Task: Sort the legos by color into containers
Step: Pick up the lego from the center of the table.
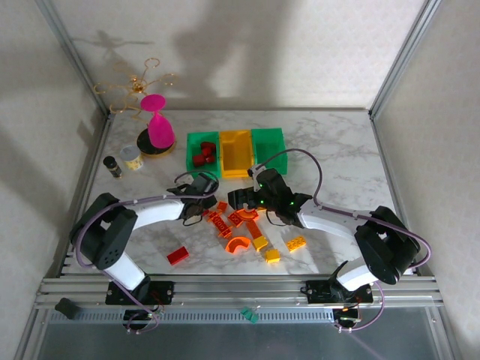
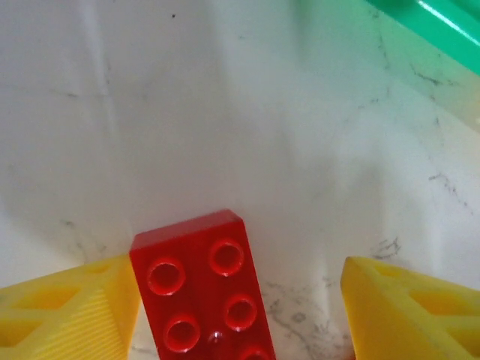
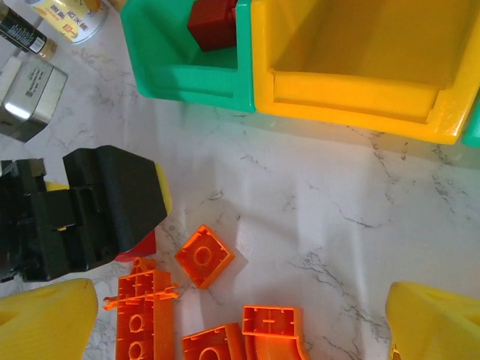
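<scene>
A red studded brick (image 2: 206, 289) lies on the marble between my left gripper's (image 2: 240, 315) yellow fingers. It touches the left finger (image 2: 67, 315), with a wide gap to the other, so the gripper is open. From above, the left gripper (image 1: 202, 206) sits low beside the orange pile. My right gripper (image 1: 237, 199) is open over several orange bricks: a square one (image 3: 204, 256), a long one (image 3: 144, 319) and an arch (image 3: 271, 330). Three bins stand behind: a green one (image 1: 196, 139) holding red bricks (image 3: 214, 22), a yellow one (image 1: 235, 152) and a second green one (image 1: 268, 146).
A loose red brick (image 1: 178, 255) lies near the front left, and yellow bricks (image 1: 296, 243) lie at the front right. A pink hourglass (image 1: 157, 127), two small jars (image 1: 133, 157) and a gold wire ornament (image 1: 139, 82) stand at the back left. The left gripper's black body (image 3: 90, 202) is close to the right gripper.
</scene>
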Robot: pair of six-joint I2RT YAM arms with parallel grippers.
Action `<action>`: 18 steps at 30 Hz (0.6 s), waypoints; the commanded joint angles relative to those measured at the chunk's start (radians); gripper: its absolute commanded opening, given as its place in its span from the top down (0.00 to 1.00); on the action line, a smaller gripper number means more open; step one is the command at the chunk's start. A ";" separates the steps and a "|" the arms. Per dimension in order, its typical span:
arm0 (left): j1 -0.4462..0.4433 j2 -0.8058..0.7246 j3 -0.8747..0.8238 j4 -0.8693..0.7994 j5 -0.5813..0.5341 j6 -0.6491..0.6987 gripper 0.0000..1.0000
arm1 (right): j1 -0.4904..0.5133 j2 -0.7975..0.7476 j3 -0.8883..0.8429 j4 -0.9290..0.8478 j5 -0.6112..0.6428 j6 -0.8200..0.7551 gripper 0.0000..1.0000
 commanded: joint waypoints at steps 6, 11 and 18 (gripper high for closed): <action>-0.015 0.080 0.044 -0.017 -0.045 0.061 0.45 | -0.001 -0.006 0.027 -0.034 0.032 -0.020 0.01; -0.031 0.068 0.037 -0.045 -0.070 0.093 0.54 | -0.003 -0.013 0.015 -0.019 0.029 -0.017 0.01; -0.037 0.020 0.033 -0.070 -0.099 0.112 0.64 | -0.006 -0.011 0.029 -0.013 0.007 0.001 0.01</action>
